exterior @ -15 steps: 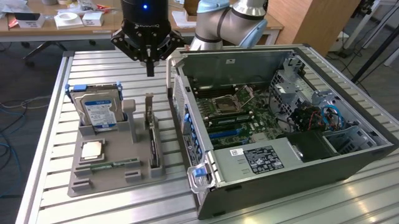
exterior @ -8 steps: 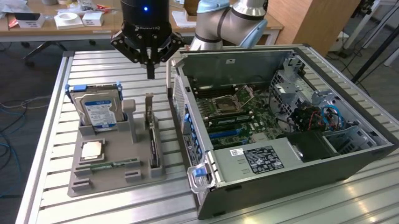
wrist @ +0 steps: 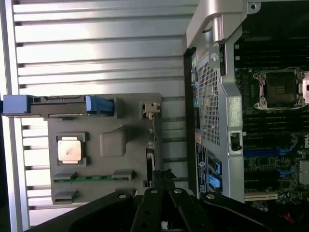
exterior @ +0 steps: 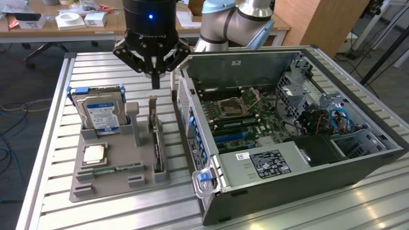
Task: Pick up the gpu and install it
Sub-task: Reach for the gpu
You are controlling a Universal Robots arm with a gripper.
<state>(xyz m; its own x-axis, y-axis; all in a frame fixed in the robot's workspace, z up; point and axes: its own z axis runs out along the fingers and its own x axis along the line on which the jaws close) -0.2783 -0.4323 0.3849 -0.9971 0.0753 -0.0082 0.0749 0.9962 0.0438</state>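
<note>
Pincer (exterior: 155, 82): fingers pressed together to a single point aimed straight down; nothing held, nothing touched.
Pincer, wrist view (wrist: 163, 175): same closed tip seen from above, over the grey tray.
Gpu (exterior: 156, 132): directly below the pincer and just clear of it; thin black card standing on edge in a tray slot.
Gpu, wrist view (wrist: 151, 145): seen edge-on as a narrow strip just beside the closed tip.
Long axis: level, running from under the pincer toward the near edge of the exterior view, parallel to the open side of the computer case.
Nearest part: judged the card's far end, almost under the fingertips.
Grey tray (exterior: 83, 189): beneath the pincer, carrying the card.
Hard drive (exterior: 102, 114): below the pincer, toward the exterior view's left, upright in its own slot.
Processor (exterior: 94, 153) and memory stick (exterior: 116, 168): lying flat and standing on its long edge, respectively, farther out on the tray.
Computer case (exterior: 307, 184): open, close on the exterior view's right of the pincer; motherboard (exterior: 249, 117) exposed inside.
</note>
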